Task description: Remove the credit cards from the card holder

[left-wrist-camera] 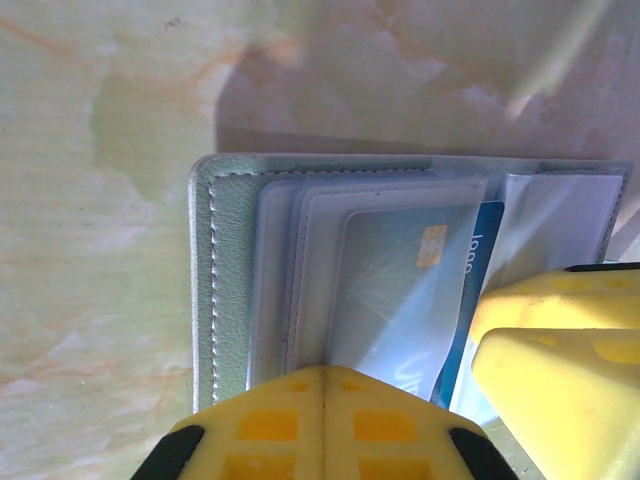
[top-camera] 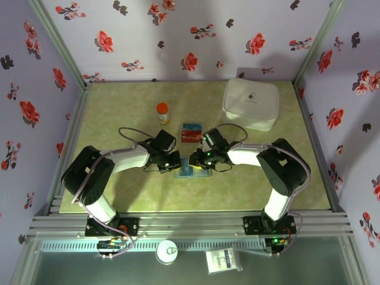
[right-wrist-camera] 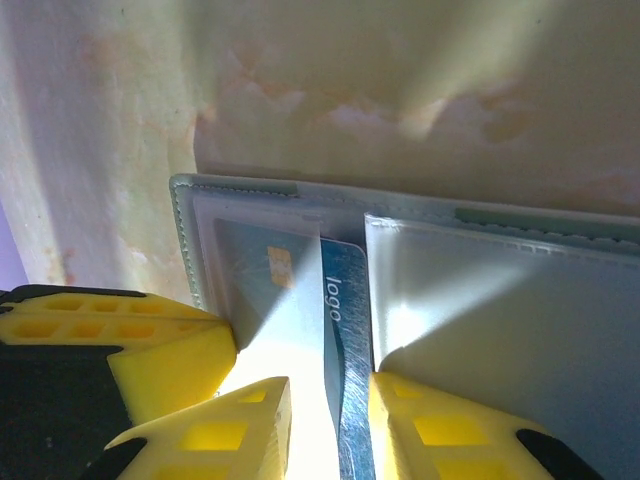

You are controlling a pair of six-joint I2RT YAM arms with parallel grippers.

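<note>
Below the arm bases, a small white round object [top-camera: 167, 252] and a white printed packet [top-camera: 224, 260] lie on the grey ledge.

On the pale green marbled surface [top-camera: 119, 196], both arms meet over the small flat grey-blue card holder [top-camera: 191, 168]. It lies open near the centre of the surface, just ahead of the bases.

The left fingers [left-wrist-camera: 323, 400] are fully closed, with the yellow tips pressed together. They rest on the near edge of the holder's clear plastic sleeves.

The right fingers [right-wrist-camera: 395, 415] stand slightly apart at the same near edge. A dark blue plastic credit card [right-wrist-camera: 345, 330] marked "logo" runs between them. One finger lies against the edge of this card. The card is not clamped.

A pale blue card with a gold chip [right-wrist-camera: 265, 280] sits inside the clear sleeve just beside the dark blue card.

Just beyond the holder, a red-orange loose card [top-camera: 190, 138] lies flat on the surface, with a blue loose card [top-camera: 192, 126] touching its far edge.

Farther left, a small white bottle with an orange cap [top-camera: 162, 113] stands upright.

A large white rounded case [top-camera: 250, 104] sits at the far right of the surface.
</note>
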